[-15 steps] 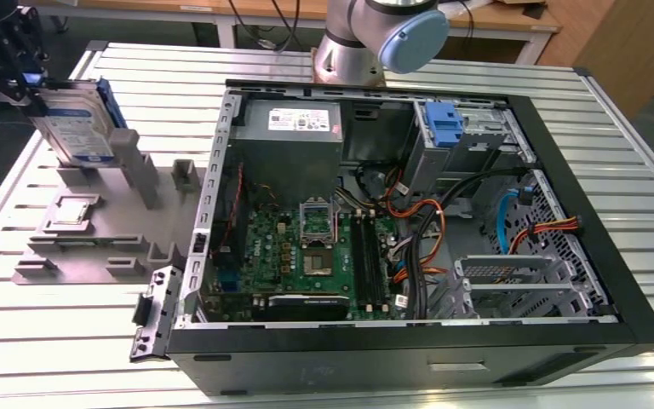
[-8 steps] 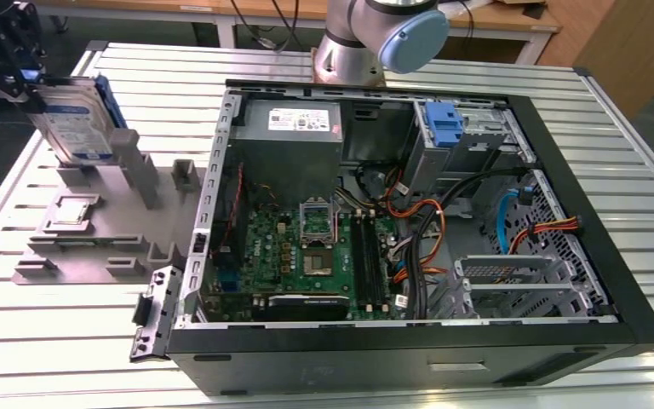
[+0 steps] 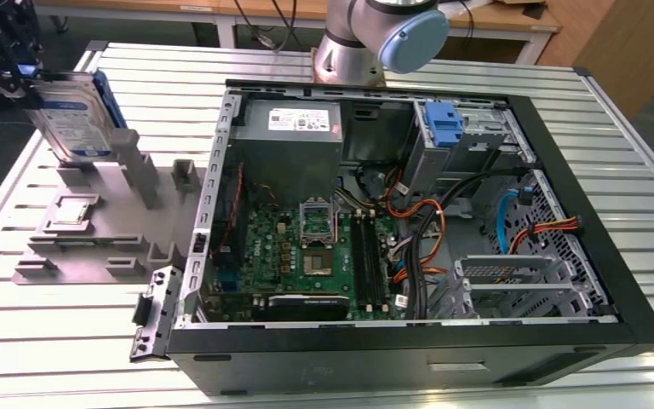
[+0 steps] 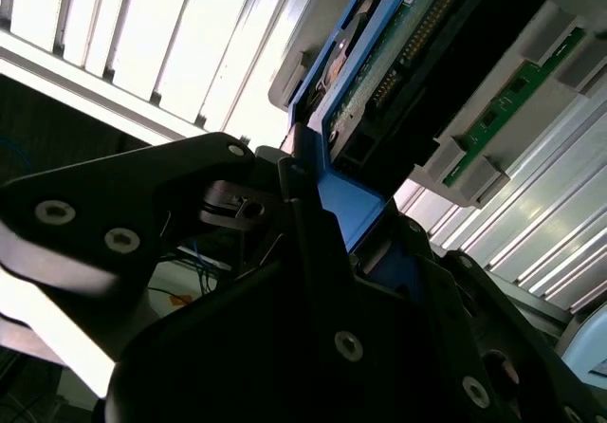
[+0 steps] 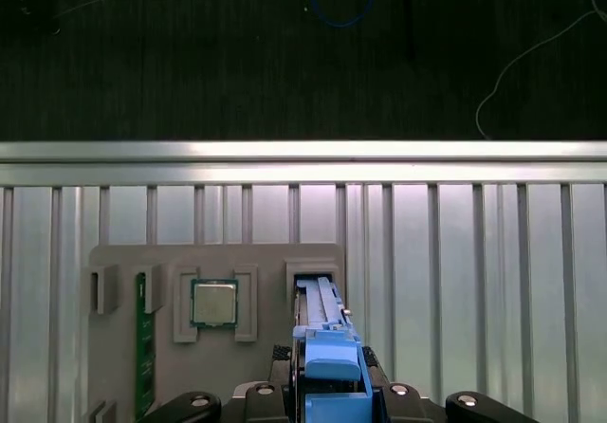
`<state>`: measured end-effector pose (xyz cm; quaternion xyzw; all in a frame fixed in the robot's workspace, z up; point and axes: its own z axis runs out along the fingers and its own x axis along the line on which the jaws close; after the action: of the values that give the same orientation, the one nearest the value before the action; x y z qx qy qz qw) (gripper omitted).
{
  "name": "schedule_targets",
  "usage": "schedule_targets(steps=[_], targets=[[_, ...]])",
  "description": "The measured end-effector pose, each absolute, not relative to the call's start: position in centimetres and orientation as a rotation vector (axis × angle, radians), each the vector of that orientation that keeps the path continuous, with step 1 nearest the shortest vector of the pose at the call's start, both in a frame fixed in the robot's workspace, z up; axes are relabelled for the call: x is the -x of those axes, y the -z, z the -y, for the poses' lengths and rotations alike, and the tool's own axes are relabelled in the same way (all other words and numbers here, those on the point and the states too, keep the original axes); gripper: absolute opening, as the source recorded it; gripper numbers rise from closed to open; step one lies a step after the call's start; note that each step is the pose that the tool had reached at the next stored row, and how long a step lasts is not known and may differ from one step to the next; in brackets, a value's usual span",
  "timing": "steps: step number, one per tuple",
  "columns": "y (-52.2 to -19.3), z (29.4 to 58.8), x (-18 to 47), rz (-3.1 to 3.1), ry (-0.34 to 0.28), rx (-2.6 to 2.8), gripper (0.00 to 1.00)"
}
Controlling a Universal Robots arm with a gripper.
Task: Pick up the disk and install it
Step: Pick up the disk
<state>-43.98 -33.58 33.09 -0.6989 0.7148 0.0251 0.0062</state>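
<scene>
The disk [image 3: 77, 119], a silver-grey drive with a white-and-blue label and blue side rails, hangs upright at the exterior view's far left. My gripper [image 3: 31, 83] is shut on its top end. Its lower end sits just over the upright posts of the grey parts fixture [image 3: 100, 239]. In the first wrist view the blue rail [image 5: 327, 361] runs from my gripper [image 5: 327, 399] down toward the fixture's slot [image 5: 313, 285]. The second wrist view shows the disk's green circuit side [image 4: 379, 72] and blue rail [image 4: 351, 200] clamped between the black fingers [image 4: 237, 205].
An open computer case [image 3: 599, 213] lies on the slatted metal table [image 3: 77, 349], with motherboard [image 3: 304, 256], power-supply box [image 3: 293, 123], loose cables and a blue bracket [image 3: 446, 123] in its drive bay. The fixture carries a processor chip [image 5: 214, 302] and a memory stick [image 5: 144, 342]. The arm base [image 3: 361, 43] stands behind the case.
</scene>
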Motion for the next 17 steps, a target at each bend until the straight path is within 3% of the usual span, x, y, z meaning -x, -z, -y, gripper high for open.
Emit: schedule_targets(steps=[17], targets=[[-33.9,33.58,43.98,-2.237,-0.079,2.187,0.37]])
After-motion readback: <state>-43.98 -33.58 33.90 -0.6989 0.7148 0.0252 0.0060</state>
